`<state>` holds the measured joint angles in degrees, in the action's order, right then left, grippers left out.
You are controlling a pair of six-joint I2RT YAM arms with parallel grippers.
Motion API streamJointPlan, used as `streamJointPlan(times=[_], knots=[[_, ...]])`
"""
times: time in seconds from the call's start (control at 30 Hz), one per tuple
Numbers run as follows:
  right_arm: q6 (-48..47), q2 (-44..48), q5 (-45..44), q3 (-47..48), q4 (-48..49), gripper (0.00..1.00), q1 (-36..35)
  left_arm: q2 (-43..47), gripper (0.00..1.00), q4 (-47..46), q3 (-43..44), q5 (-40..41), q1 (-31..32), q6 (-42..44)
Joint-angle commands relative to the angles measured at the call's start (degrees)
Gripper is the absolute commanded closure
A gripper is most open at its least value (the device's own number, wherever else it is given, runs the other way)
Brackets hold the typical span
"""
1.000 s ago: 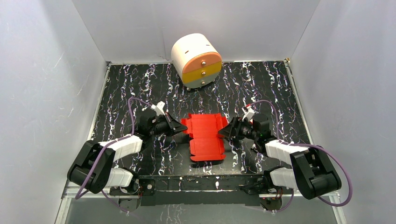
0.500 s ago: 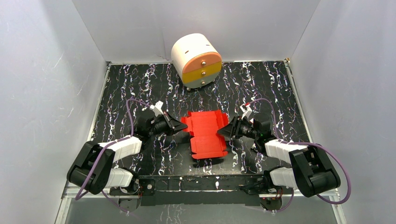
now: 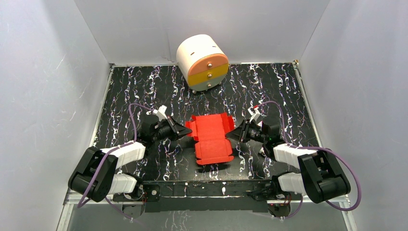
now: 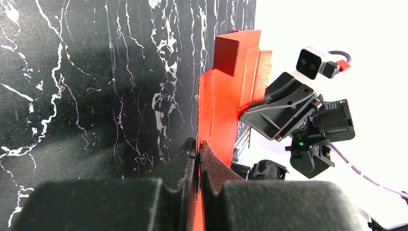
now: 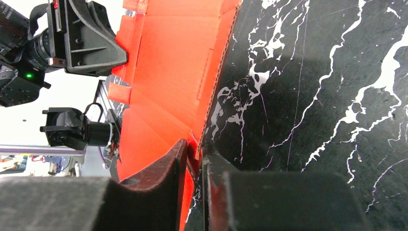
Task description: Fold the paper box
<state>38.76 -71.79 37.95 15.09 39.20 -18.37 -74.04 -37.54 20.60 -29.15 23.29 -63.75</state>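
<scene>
The paper box [image 3: 211, 139] is a bright red flapped sheet between my two grippers at mid table, its side flaps bent upward. My left gripper [image 3: 188, 131] is shut on the sheet's left edge; in the left wrist view the card [image 4: 221, 106] is pinched between the fingertips of that gripper [image 4: 197, 144]. My right gripper [image 3: 232, 134] is at the sheet's right edge. In the right wrist view its jaws [image 5: 195, 147] stand narrow around the card edge [image 5: 168, 72], with a thin gap still showing beside the card.
A round white, orange and yellow drawer unit [image 3: 202, 61] stands at the back of the black marbled table [image 3: 288, 91]. White walls enclose the table on three sides. Both arm bases sit at the near edge.
My right gripper has narrowed from wide open to a slim gap around the sheet's right edge. The sheet has shifted slightly away from the near edge. The left grip is unchanged.
</scene>
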Motion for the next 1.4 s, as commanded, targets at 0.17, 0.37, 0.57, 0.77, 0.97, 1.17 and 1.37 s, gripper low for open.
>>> streamJointPlan(times=[0.17,0.37,0.57,0.77,0.97,1.17,1.37], knots=[[-5.48,-0.59,1.48,3.16,-4.33,0.87,0.09,2.44,1.00,4.33,1.24,2.37,-0.40,4.70],[-10.70,-1.33,-5.89,9.05,-16.98,0.91,-3.43,2.85,1.00,8.34,3.45,4.35,-0.11,6.90],[-13.84,-3.86,-19.89,16.49,-28.85,0.91,-10.89,2.67,1.00,13.14,6.56,8.58,2.27,9.49],[-14.91,-8.60,-32.60,24.31,-37.32,0.92,-18.84,1.15,0.96,20.57,11.30,14.40,5.02,12.38],[-14.85,-14.19,-41.40,31.04,-43.66,0.92,-24.27,-3.79,0.90,30.48,19.50,22.20,10.57,17.24],[-14.56,-17.85,-46.08,35.50,-47.48,0.92,-27.33,-8.70,0.84,37.95,25.07,26.64,12.76,21.21],[-13.85,-19.10,-47.18,36.81,-47.57,0.91,-28.59,-11.55,0.75,42.20,28.14,28.34,14.87,23.68]])
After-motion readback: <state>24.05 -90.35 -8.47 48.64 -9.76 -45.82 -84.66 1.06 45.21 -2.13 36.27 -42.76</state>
